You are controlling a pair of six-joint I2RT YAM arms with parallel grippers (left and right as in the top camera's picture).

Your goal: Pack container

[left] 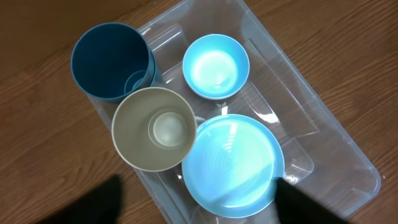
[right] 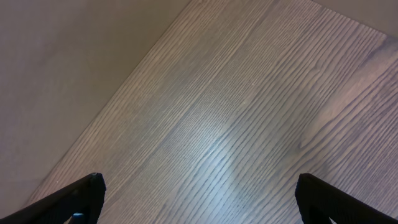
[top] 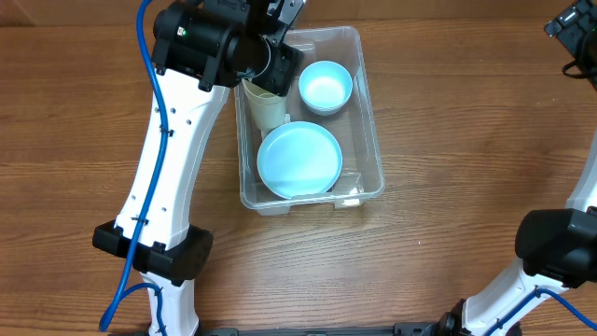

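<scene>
The clear container (top: 370,140) sits mid-table and holds a light blue bowl (top: 325,86), a light blue plate (top: 298,159) and a cream cup (top: 264,105). The left wrist view looks down on the container (left: 348,155), with the bowl (left: 216,65), the plate (left: 233,165), the upright cream cup (left: 154,127) and a dark blue cup (left: 109,59) at the bin's corner, its base seemingly inside. My left gripper (left: 199,211) hovers open above the cream cup and plate, holding nothing. My right gripper (right: 202,205) stands open over bare wood at the far right (top: 571,23).
My left arm (top: 173,159) reaches from the front left over the container's far left corner and hides the dark blue cup from overhead. The right arm's base (top: 555,247) is at the front right. Wood tabletop surrounds the bin.
</scene>
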